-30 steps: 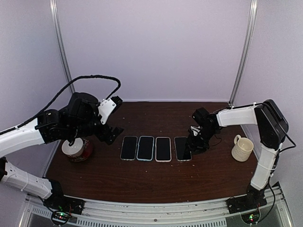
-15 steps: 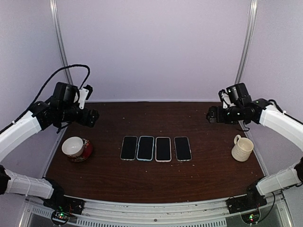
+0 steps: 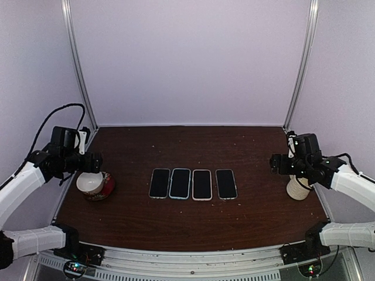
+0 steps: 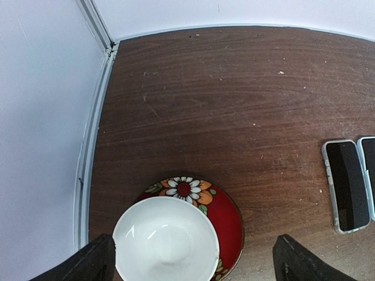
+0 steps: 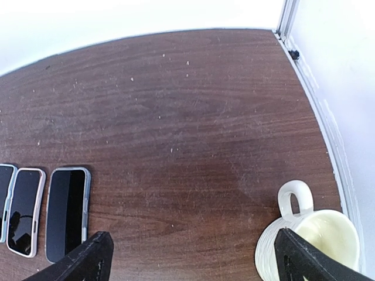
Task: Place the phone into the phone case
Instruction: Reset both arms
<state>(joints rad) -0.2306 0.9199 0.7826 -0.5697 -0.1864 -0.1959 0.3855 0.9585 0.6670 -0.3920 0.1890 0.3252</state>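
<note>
Several black-screened phones lie side by side in a row mid-table. The leftmost phone (image 3: 159, 183) (image 4: 347, 184) has a pale rim, and the rightmost phone (image 3: 226, 184) (image 5: 67, 213) has a grey one. I cannot tell a separate phone case from the phones; each shows a light edge round it. My left gripper (image 3: 94, 160) (image 4: 196, 266) hangs open at the left over a bowl, holding nothing. My right gripper (image 3: 274, 164) (image 5: 196, 260) hangs open at the right, between the rightmost phone and a mug, also holding nothing.
A white bowl (image 3: 90, 182) (image 4: 166, 240) sits on a red flowered saucer (image 4: 228, 213) at the left edge. A cream ribbed mug (image 3: 299, 186) (image 5: 310, 243) stands at the right edge. White walls and metal posts (image 3: 78, 64) enclose the wooden table (image 3: 187, 146).
Both arms have pulled back from the phone row to the table's sides. The right gripper, which was down at the rightmost phone, has opened wide and left it lying.
</note>
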